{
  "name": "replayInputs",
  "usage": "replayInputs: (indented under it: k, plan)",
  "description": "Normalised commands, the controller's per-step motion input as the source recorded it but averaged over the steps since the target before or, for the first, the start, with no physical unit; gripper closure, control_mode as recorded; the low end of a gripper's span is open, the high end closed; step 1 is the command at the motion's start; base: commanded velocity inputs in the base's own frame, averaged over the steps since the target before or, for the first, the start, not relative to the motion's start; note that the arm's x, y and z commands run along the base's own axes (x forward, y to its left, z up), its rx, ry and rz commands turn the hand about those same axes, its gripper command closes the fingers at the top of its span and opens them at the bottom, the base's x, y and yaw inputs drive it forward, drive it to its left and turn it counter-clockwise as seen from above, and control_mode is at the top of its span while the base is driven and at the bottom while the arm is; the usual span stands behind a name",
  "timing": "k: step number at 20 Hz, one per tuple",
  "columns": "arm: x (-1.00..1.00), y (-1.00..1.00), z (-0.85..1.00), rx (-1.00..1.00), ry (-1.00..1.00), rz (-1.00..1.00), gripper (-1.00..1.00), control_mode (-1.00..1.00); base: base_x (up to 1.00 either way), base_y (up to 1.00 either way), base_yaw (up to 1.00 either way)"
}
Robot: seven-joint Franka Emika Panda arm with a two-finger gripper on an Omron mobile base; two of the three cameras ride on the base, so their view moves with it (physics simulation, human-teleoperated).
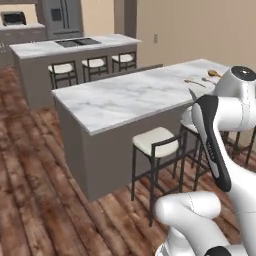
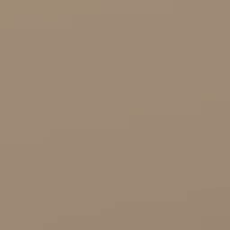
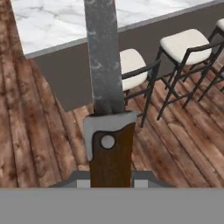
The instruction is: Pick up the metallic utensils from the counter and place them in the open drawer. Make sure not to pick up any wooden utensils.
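My gripper (image 3: pixel 112 181) is shut on the dark-handled utensil (image 3: pixel 105 87). Its brown handle sits between the fingers and its long grey metal end points up toward the counter (image 3: pixel 57 22). In the left base view a slim grey tip (image 1: pixel 192 93) pokes out beside my arm above the marble counter (image 1: pixel 125 97). At the counter's far right end lie a short silver-grey spoon (image 1: pixel 207 80), a thin wooden spoon (image 1: pixel 193 82) and a broad-bowled wooden spoon (image 1: pixel 215 73). The open drawer is out of view.
Black-framed stools with white seats (image 1: pixel 157 142) (image 3: pixel 183 41) stand along the counter's near side on the wooden floor. A marble-topped island (image 1: pixel 75 47) with more stools is behind. The right base view faces a plain tan surface (image 2: pixel 115 115).
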Motion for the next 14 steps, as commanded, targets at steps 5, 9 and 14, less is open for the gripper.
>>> replayInputs:
  k: [5,9,14]
  plan:
    - [0.0,0.0,0.0,0.0,0.0,0.0,1.0,1.0,-0.29,0.99,-0.6]
    - [0.0,0.0,0.0,0.0,0.0,0.0,1.0,1.0,-0.17,1.0,-0.58]
    - [0.0,0.0,0.0,0.0,0.0,0.0,1.0,1.0,0.0,1.0,-0.6]
